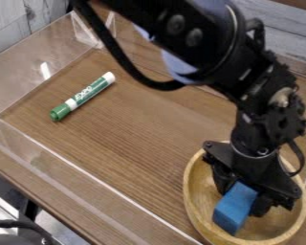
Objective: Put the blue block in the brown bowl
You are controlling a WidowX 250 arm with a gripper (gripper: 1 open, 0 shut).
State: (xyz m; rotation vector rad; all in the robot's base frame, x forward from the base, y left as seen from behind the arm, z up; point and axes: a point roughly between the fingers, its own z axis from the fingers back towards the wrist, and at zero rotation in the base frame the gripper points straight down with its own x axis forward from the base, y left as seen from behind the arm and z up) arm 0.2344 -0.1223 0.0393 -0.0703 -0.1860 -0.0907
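Blue block (236,209) sits inside the brown bowl (195,188), down at the lower right of the wood-grain bench (142,124), and the black gripper (251,192) is right on top of it, pointing almost straight down. Its fingers (224,181) straddle the block's upper end and look closed in against its sides, so call that a grip on the block, with the block's lower part showing below them against the bowl's pale wooden floor. Bulky black arm (207,57) sweeps in from the top of the view. Over on the left, well apart from the bowl, a green-and-white marker pen (83,96) lies flat on the bench, angled diagonally, near the clear plastic wall (28,57) that rims the surface
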